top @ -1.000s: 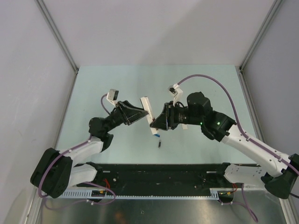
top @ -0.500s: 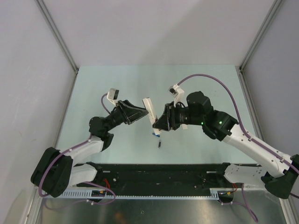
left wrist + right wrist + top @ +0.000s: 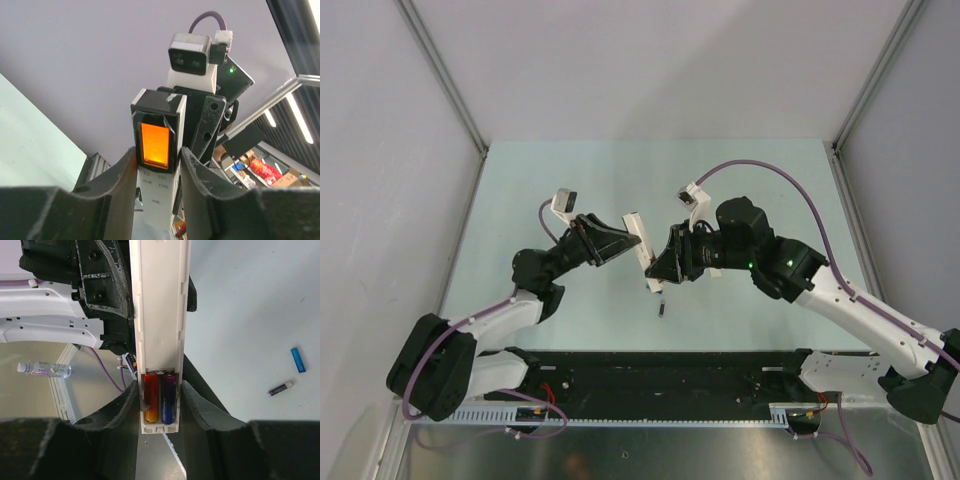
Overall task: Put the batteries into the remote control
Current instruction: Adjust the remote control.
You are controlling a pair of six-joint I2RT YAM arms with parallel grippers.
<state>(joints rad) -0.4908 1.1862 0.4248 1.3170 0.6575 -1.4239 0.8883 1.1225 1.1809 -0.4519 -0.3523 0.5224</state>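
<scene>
Nearest the arm bases, a black battery (image 3: 663, 309) lies on the pale green table (image 3: 550, 180). A blue battery (image 3: 297, 360) lies near it, and the 2 do not touch.

Above them, both arms hold the remote control (image 3: 637, 228) off the table, its length running away from the bases. The right fingers (image 3: 197, 400) are closed on its near end, 1 against each long edge. This end carries the battery bay, which is uncovered and faces the right wrist camera. 2 batteries sit side by side inside it: a red battery (image 3: 152, 399) and a blue-violet battery (image 3: 168, 397), with a narrow gap between them.

Farther along the white bar, the left fingers (image 3: 122, 172) clamp its 2 edges from the opposite side. Past their tips the bar ends in a dark-framed display (image 3: 153, 145) that glows orange.
</scene>
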